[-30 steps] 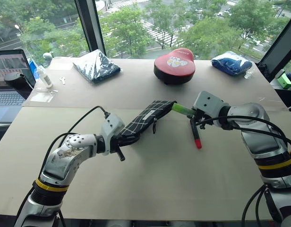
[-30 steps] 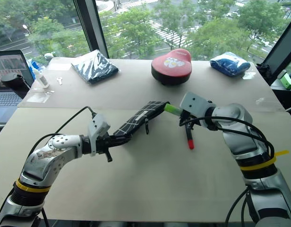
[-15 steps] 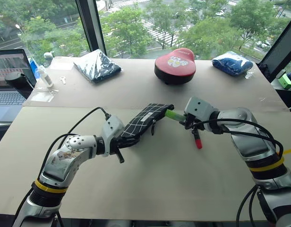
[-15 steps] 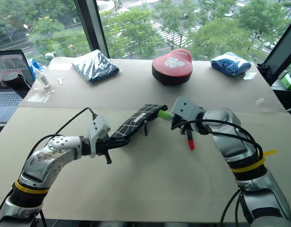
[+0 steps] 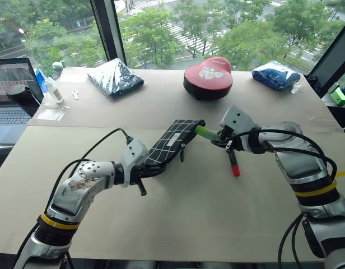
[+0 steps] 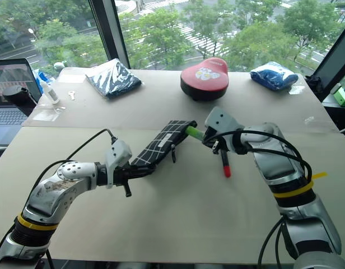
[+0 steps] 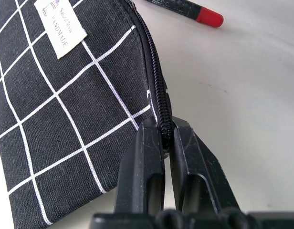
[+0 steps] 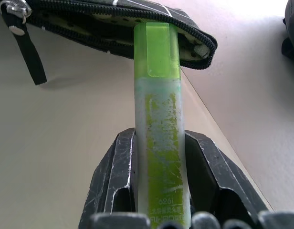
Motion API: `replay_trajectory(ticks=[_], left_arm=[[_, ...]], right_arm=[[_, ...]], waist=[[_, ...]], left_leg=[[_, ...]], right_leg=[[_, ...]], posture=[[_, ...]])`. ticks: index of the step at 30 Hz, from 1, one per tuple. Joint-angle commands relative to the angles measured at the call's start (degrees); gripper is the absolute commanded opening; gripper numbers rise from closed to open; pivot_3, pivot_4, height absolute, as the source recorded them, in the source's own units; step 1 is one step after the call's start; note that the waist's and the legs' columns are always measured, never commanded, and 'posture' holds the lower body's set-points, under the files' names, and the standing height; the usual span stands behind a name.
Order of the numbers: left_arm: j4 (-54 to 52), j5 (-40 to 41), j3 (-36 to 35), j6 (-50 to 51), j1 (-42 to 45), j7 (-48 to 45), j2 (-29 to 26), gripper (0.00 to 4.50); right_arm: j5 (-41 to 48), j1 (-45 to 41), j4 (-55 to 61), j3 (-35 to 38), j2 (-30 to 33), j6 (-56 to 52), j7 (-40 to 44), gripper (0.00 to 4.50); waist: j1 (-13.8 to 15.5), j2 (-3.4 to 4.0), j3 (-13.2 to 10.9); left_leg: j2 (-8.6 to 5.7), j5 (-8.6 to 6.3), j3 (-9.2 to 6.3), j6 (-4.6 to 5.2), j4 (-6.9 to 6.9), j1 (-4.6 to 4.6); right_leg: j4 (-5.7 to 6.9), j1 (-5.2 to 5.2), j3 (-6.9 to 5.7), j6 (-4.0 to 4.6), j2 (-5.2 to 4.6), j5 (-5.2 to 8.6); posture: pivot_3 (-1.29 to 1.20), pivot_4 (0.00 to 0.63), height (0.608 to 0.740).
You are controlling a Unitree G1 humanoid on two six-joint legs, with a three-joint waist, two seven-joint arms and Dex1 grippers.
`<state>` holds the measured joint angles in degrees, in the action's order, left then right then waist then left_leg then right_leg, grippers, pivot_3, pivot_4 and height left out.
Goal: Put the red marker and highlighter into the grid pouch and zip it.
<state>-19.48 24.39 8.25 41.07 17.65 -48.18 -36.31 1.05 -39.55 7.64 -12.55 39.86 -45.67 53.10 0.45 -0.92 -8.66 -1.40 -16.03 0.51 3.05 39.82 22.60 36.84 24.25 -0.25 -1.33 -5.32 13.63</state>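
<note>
Pinching the zipper edge of the grid pouch [image 7: 75, 114], the left pincer [image 7: 167, 143] has its two black fingers [image 7: 143, 157] fully closed on the fabric at the pouch's near end, so that end is held up off the worktop [image 5: 178, 218]; the pouch runs away from this pincer toward the middle of the worktop, its white label [image 7: 60, 25] facing up and its far end gaping open; a black zipper pull strap [image 8: 26, 50] dangles from the open mouth.

The right pincer [image 8: 159, 157] is part-way open and clamped around the pale body of the highlighter [image 8: 159, 129], one finger on each side; the highlighter points straight at the pouch, and its bright green cap [image 8: 156, 50] sits at the lip of the opening, just entering it, with a light dotted lining visible inside the mouth; most of the highlighter is still outside the pouch.

The red marker [image 5: 233, 162] lies flat on the worktop just beside and under the right pincer, untouched, its red end toward the near edge; it is apart from the pouch.

Farther out, along the far edge of the worktop, a red dome-shaped case [image 5: 208, 77] sits near the middle; a dark blue wrapped bundle [image 5: 115, 77] lies toward the far left, and a brighter blue wrapped bundle [image 5: 275, 74] toward the far right corner; a laptop [image 5: 10, 92] stands off the left edge.
</note>
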Motion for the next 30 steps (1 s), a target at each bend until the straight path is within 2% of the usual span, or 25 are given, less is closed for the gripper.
replay_trajectory(ticks=[1, 8, 16, 21, 23, 30], left_arm=[[-0.66, -0.51, 0.03, -1.83, 0.23, -0.67, -0.31, 0.0], [-0.08, -0.85, 0.2, -2.33, 0.5, -1.24, -0.28, 0.0], [0.54, -1.5, 0.33, -2.72, 1.04, -2.6, -0.81, 0.0], [1.16, -1.85, 0.55, -2.76, 1.9, -3.47, -0.81, 0.0], [1.4, -1.92, 0.61, -2.76, 2.18, -3.74, -0.73, 0.0], [1.82, -1.87, 0.37, -2.67, 2.46, -4.26, -0.54, 0.0]], right_arm=[[1.43, -0.91, 0.73, 1.35, 0.67, -0.9, 0.19, 1.03], [-5.93, -1.03, 2.27, -6.13, 3.37, 7.43, -1.04, 1.03], [-15.73, -1.73, 5.31, -13.1, 3.7, 16.48, -2.12, 1.03], [-17.89, -0.9, 8.03, -13.73, 1.89, 20.86, -2.24, 1.03], [-19.07, -0.5, 7.49, -13.8, 2.07, 28.46, -3.64, 1.03], [-26.28, 2.32, 1.71, -14.58, 2.53, 44.14, -9.93, 1.03]], waist=[[-0.01, 0.0, 0.0], [-0.03, 0.0, 0.0], [-0.1, 0.0, 0.0], [-0.11, 0.0, 0.0], [-0.09, 0.0, 0.0], [-0.06, 0.0, 0.0]], left_leg=[[0.0, 0.0, -0.01, 0.0, 0.0, 0.0], [-0.01, 0.0, 0.0, 0.0, 0.0, 0.01], [-0.01, 0.0, 0.0, -0.01, 0.0, 0.03], [-0.03, 0.01, 0.0, -0.02, 0.01, 0.04], [-0.02, 0.01, 0.0, -0.02, 0.01, 0.04], [-0.05, 0.03, -0.01, -0.05, 0.03, 0.04]], right_leg=[[0.0, 0.0, 0.0, 0.0, 0.0, 0.0], [-0.01, 0.02, -0.01, 0.0, -0.01, 0.0], [0.01, 0.04, -0.03, 0.0, 0.02, 0.0], [0.01, 0.04, -0.05, 0.0, 0.03, 0.0], [0.01, 0.04, -0.07, 0.0, 0.04, 0.0], [0.03, 0.03, -0.09, 0.0, 0.03, 0.0]], posture=[[0.0, 0.15, 0.74], [0.0, 0.15, 0.74], [0.0, 0.15, 0.74], [0.0, 0.15, 0.74], [0.0, 0.15, 0.74], [0.0, 0.15, 0.74]])
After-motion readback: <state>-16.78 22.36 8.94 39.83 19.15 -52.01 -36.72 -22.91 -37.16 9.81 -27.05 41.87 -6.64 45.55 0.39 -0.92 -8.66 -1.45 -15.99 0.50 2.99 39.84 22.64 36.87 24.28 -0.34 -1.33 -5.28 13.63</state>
